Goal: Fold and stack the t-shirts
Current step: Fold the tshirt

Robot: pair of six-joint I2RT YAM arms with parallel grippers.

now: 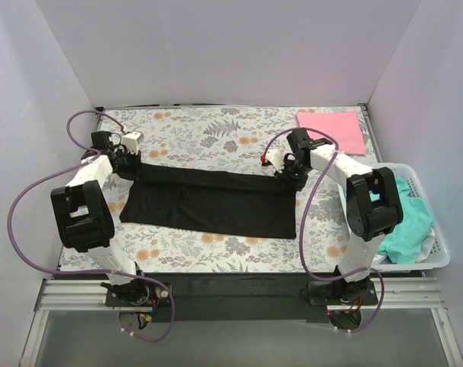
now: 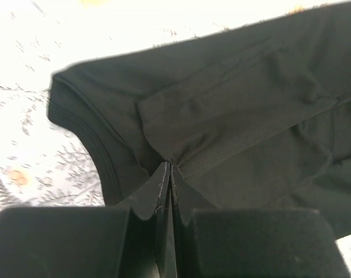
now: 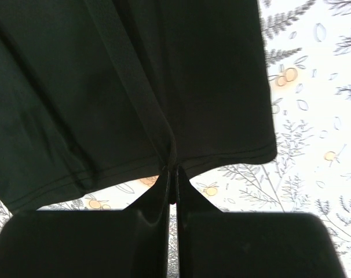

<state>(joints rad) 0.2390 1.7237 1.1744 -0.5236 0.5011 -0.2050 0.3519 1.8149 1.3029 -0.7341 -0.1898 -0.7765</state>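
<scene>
The black t-shirt (image 1: 208, 201) lies spread as a wide band across the middle of the overhead frame on the floral table cloth (image 1: 201, 134), and both arms hold its upper edge, so the step in hand looks like a fold of that far edge down over the near one. To do it well, the two grippers should rise together, keep the cloth taut between them, and travel toward the bottom of the frame at an even pace, so that the folded edge lands parallel to the lower hem without bunching. The left gripper (image 2: 167, 174) is clenched on a pinch of fabric just beside the collar, its jaws closed flat together; the right gripper (image 3: 172, 174) is likewise clamped on the stitched hem at the opposite end. Each arm reaches forward from its base, elbow raised and wrist bent down to the cloth, at centre left and centre right of the overhead frame. The pink t-shirt (image 1: 331, 130) lies folded at upper right; the teal t-shirt (image 1: 403, 222) sits crumpled in the white basket (image 1: 438, 256) at right.
</scene>
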